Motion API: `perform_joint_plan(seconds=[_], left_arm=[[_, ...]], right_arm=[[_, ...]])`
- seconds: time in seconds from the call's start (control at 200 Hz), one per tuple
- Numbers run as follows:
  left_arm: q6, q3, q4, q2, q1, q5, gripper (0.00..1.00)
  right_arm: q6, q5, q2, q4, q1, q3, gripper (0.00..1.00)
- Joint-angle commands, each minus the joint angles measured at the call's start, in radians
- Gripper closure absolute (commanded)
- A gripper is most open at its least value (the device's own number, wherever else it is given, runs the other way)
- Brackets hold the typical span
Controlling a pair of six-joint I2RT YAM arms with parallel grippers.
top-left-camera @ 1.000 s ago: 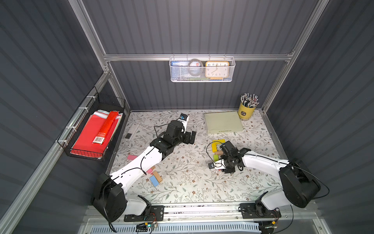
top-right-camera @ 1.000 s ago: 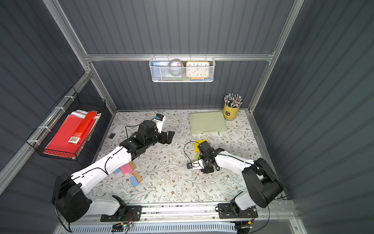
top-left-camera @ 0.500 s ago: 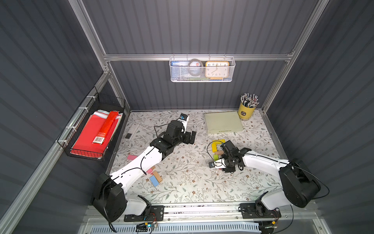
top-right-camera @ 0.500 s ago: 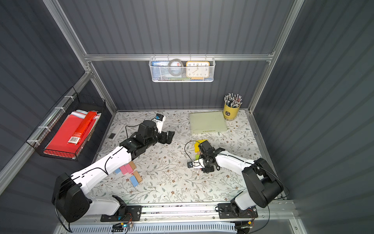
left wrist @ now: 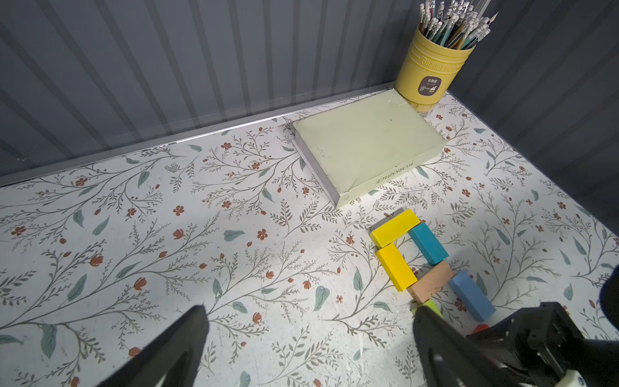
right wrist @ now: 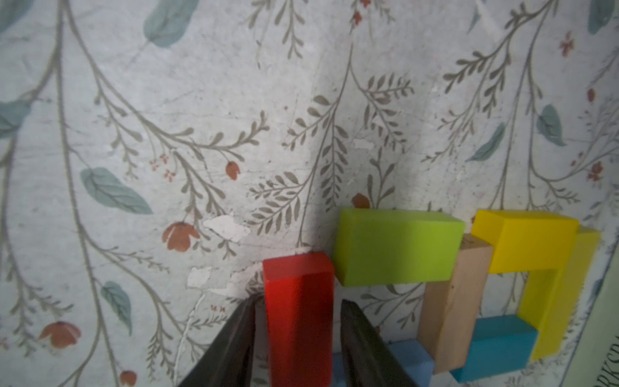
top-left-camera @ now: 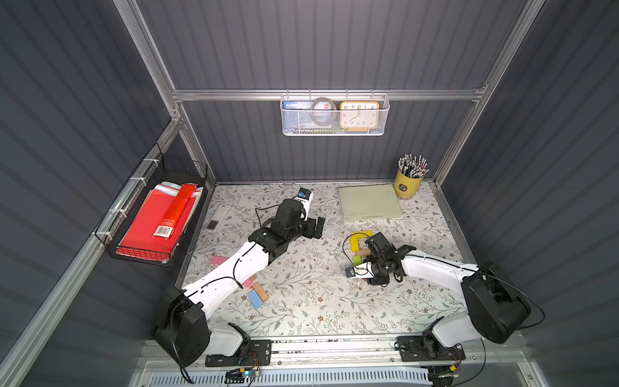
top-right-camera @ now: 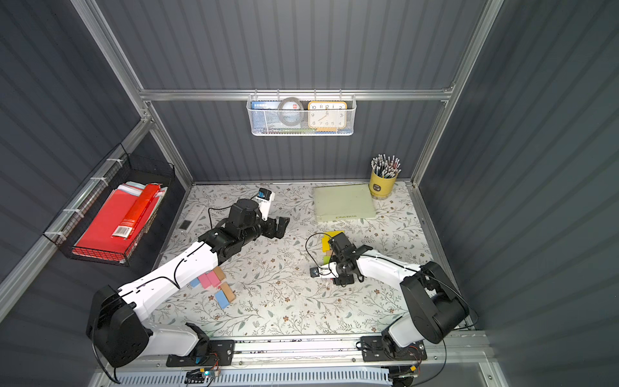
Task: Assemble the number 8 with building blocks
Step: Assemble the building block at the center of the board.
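Building blocks lie flat in a partial figure: two yellow ones [left wrist: 395, 228], a teal one [left wrist: 428, 244], a tan one [right wrist: 452, 301], a light blue one [left wrist: 470, 295] and a green one [right wrist: 395, 246]. A red block [right wrist: 298, 328] lies at the green one's end. My right gripper [right wrist: 298, 303] straddles the red block, its jaws open with a thin gap on each side. Over bare table to the left of the figure my left gripper [left wrist: 308, 310] hangs wide open and empty. Loose pink [top-right-camera: 207, 279], blue [top-right-camera: 221, 298] and tan [top-right-camera: 229, 291] blocks lie beside the left arm.
A pale green book [top-left-camera: 368, 202] lies just behind the figure, with a yellow pencil cup [top-left-camera: 407, 186] in the back right corner. A black wire basket of red folders [top-left-camera: 150, 228] hangs on the left wall. A white mesh basket with a clock [top-left-camera: 335, 115] hangs on the back wall.
The right jaws have parted from the red block, which now lies on the table. Neither arm has visibly moved.
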Motion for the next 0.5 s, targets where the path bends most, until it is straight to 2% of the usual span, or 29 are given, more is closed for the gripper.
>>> perform_joint_plan(seconds=[0.0,0.495], left_arm=[[0.015,-0.009,0.01,0.005,0.008,0.015,0.01],[0.017,-0.008,0.01,0.004,0.008,0.016,0.01]], right_arm=[[0.007,0.003,-0.001,-0.003,-0.005,-0.01,0.54],[0.003,0.024,0.001,0.008,-0.006,-0.017,0.54]])
